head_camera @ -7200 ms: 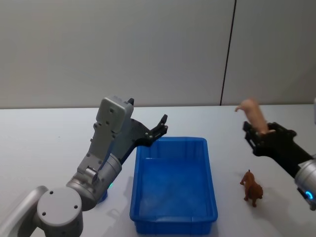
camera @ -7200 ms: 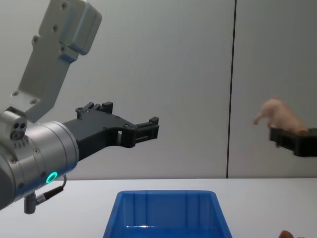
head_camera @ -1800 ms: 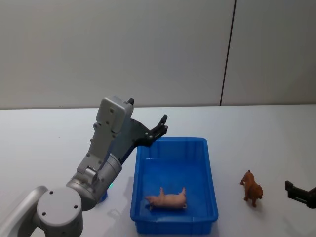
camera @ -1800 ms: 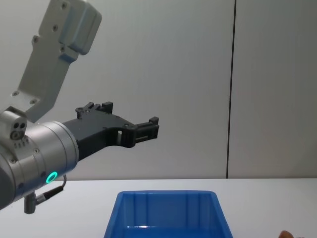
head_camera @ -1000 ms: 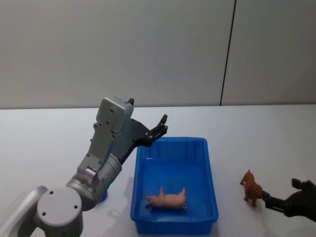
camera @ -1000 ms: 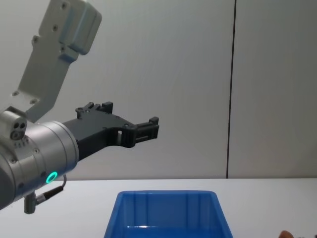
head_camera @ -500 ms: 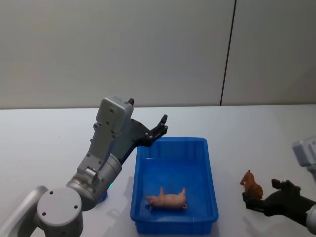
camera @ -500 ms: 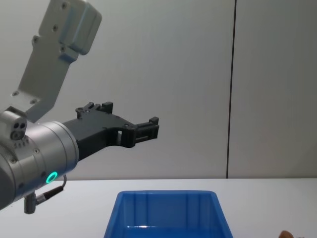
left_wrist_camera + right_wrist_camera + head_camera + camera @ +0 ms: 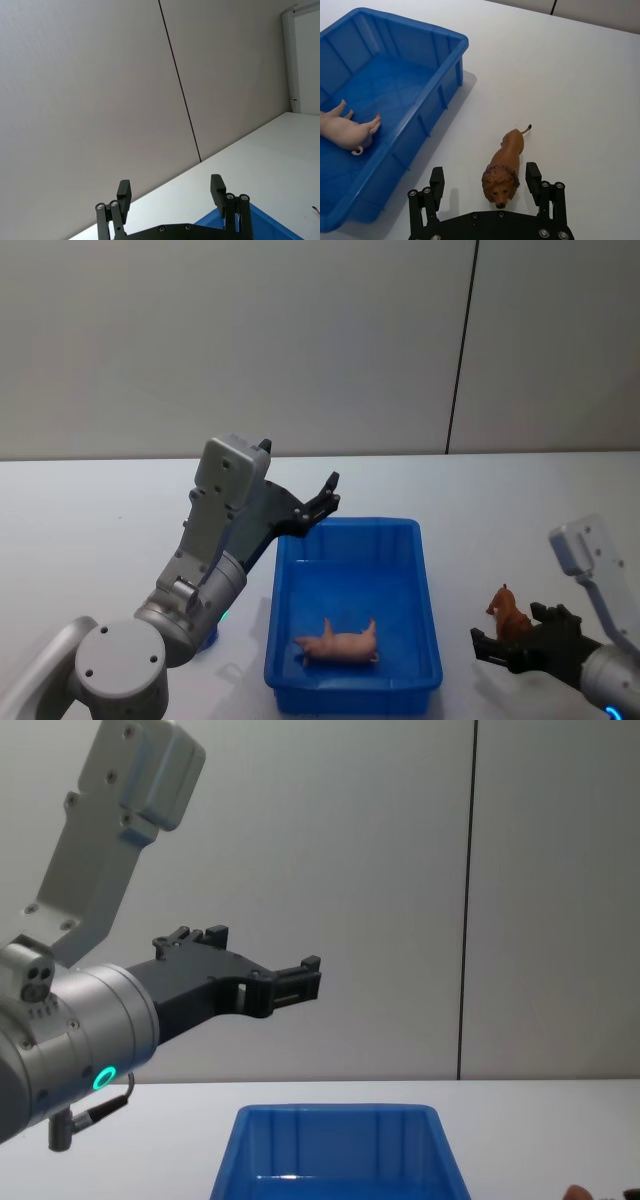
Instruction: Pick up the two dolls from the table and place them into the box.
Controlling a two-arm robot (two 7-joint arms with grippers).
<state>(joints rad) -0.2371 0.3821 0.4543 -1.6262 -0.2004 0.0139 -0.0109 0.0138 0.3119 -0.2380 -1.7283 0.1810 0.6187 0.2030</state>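
A pale pink pig doll (image 9: 340, 645) lies on its side inside the blue box (image 9: 430, 610), toward its near end; the right wrist view shows the pig (image 9: 345, 132) on the box's (image 9: 420, 30) floor. A brown lion doll (image 9: 510, 615) stands on the white table (image 9: 90, 530) to the right of the box. My right gripper (image 9: 512, 632) is open, low over the table, one finger on each side of the lion (image 9: 505, 165) without touching it. My left gripper (image 9: 325, 495) hangs open and empty above the box's far left corner.
The table stretches bare to the left of and behind the box. A grey wall with a dark vertical seam (image 9: 460, 350) stands behind. In the chest view my left gripper (image 9: 262, 952) is well above the box's (image 9: 340, 1115) far rim.
My right gripper let the pig go into the box, then came in from the lower right and now straddles the lion. The left arm has not moved.
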